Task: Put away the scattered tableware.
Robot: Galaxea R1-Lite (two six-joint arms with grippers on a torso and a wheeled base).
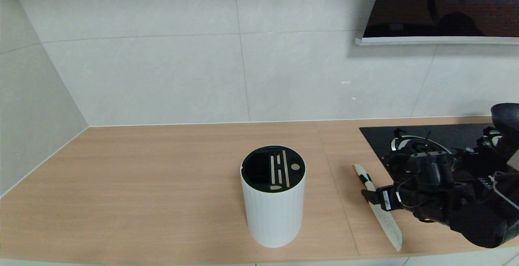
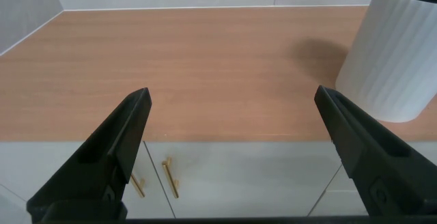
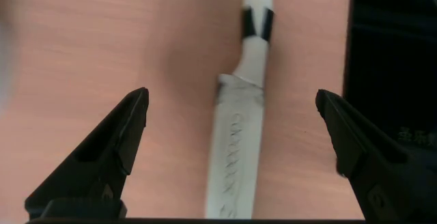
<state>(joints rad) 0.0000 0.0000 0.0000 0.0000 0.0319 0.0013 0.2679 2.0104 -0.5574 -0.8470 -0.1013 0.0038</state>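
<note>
A white knife (image 1: 388,225) with a black band on its handle lies flat on the wooden counter (image 1: 162,176), to the right of a white ribbed knife holder (image 1: 273,205) with a black slotted top. My right gripper (image 1: 375,199) hovers just above the knife's middle. In the right wrist view this gripper (image 3: 231,98) is open, one finger on each side of the knife (image 3: 240,142), apart from it. My left gripper (image 2: 232,94) is open and holds nothing; it hangs over the counter's front edge, with the holder (image 2: 392,53) off to one side.
A black hob (image 1: 381,136) with a burner is set in the counter at the right, just behind the knife. A dark range hood (image 1: 438,10) hangs above it. Tiled walls close the back and left. Cabinet doors with gold handles (image 2: 171,179) lie below the counter's front edge.
</note>
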